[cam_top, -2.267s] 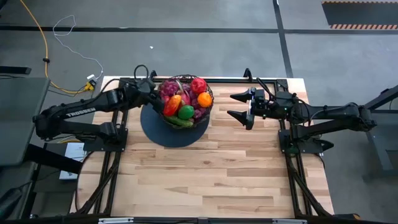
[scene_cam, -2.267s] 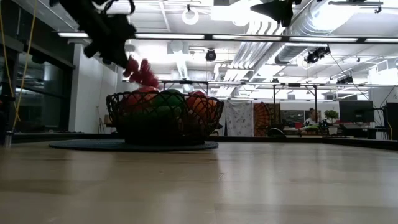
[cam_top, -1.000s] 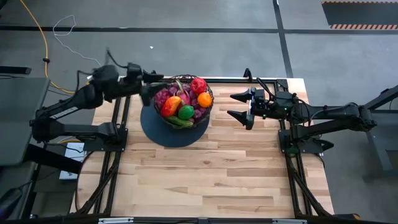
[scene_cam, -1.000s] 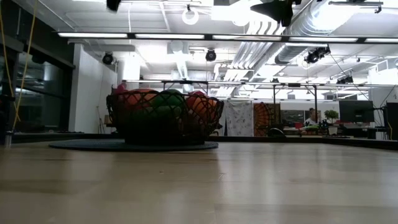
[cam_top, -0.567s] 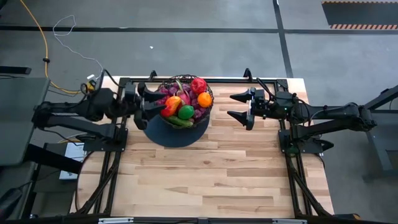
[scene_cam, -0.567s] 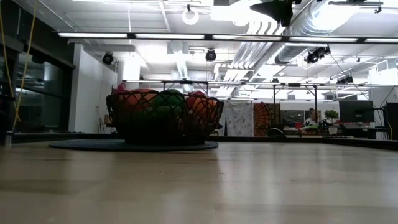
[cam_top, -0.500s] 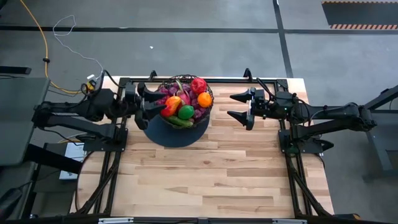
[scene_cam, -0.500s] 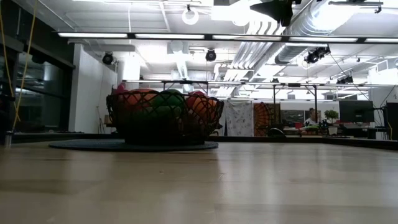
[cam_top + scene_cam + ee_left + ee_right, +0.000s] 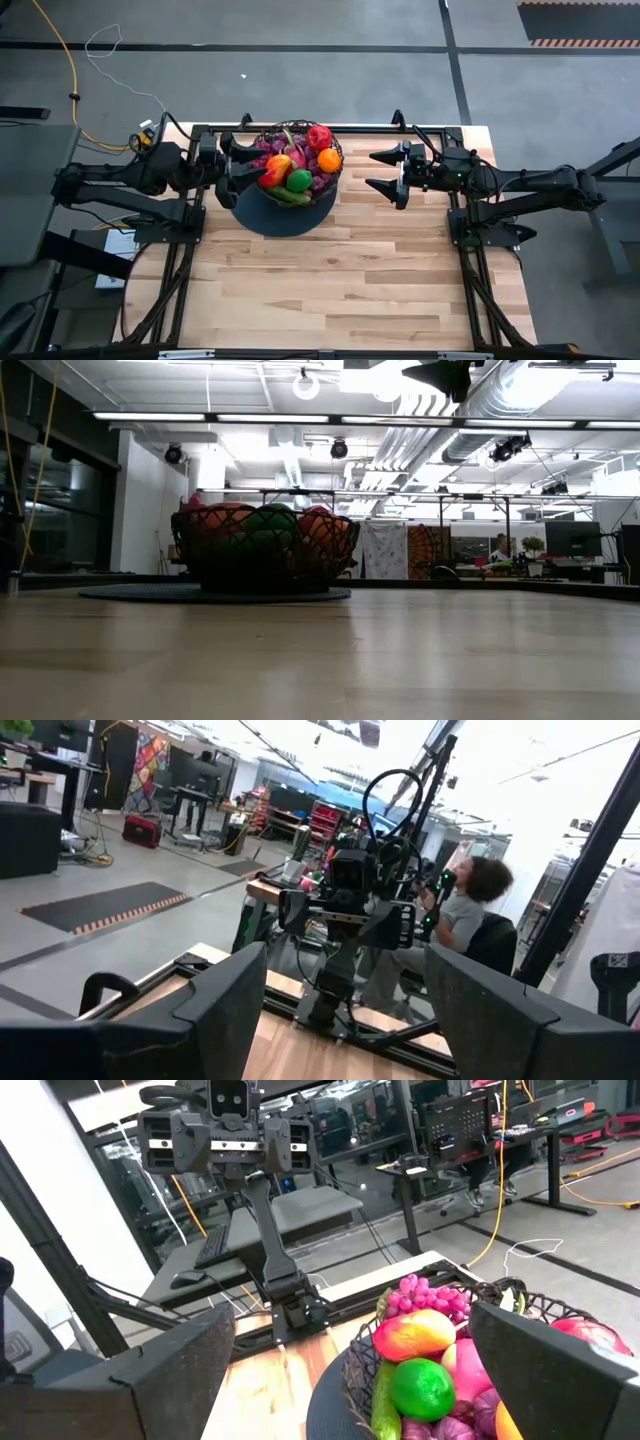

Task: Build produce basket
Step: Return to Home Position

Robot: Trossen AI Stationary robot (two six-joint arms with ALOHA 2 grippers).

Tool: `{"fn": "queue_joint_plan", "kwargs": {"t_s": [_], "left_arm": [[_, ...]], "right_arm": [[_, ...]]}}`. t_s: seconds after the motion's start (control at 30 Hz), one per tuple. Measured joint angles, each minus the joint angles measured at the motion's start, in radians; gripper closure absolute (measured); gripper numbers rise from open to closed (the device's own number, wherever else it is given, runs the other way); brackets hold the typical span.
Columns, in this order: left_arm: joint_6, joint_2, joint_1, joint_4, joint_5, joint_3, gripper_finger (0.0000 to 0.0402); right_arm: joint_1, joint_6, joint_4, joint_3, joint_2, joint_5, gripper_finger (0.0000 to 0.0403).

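The left gripper (image 9: pixel 237 165) hangs just left of the basket (image 9: pixel 262 572), its fingers spread wide with nothing between them. The basket sits on a dark round mat (image 9: pixel 262 215) and is heaped with purple grapes (image 9: pixel 262 152), a green round fruit (image 9: pixel 299 180), a cucumber (image 9: pixel 285 195), an orange (image 9: pixel 329 160) and a red fruit (image 9: pixel 319 137). No produce shows on the table (image 9: pixel 350 280) outside the basket, so filling looks finished. The right gripper (image 9: pixel 372 170) waits to the basket's right, also spread and empty. What remains, by my reading, is only settling both arms at rest.
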Motion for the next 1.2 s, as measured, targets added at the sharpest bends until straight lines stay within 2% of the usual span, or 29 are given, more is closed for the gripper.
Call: {"fn": "queue_joint_plan", "kwargs": {"t_s": [0.57, 0.73, 0.87, 1.2], "left_arm": [[-0.027, 0.000, 0.000, -0.001, 0.010, 0.000, 0.0142], [-0.027, 0.000, 0.000, -0.001, 0.017, 0.000, 0.0144], [-0.035, 0.000, 0.000, 0.002, 0.021, 0.000, 0.0144], [-0.042, 0.000, 0.000, 0.002, 0.089, 0.000, 0.0143]], "right_arm": [[0.000, 0.002, -0.002, 0.000, 0.000, 0.001, 0.0011], [0.000, 0.052, 0.003, 0.000, -0.001, 0.001, 0.0011], [0.000, 0.019, 0.035, 0.000, -0.004, 0.005, 0.0011], [0.000, -0.020, 0.050, 0.000, -0.090, 0.005, 0.0011]]}}
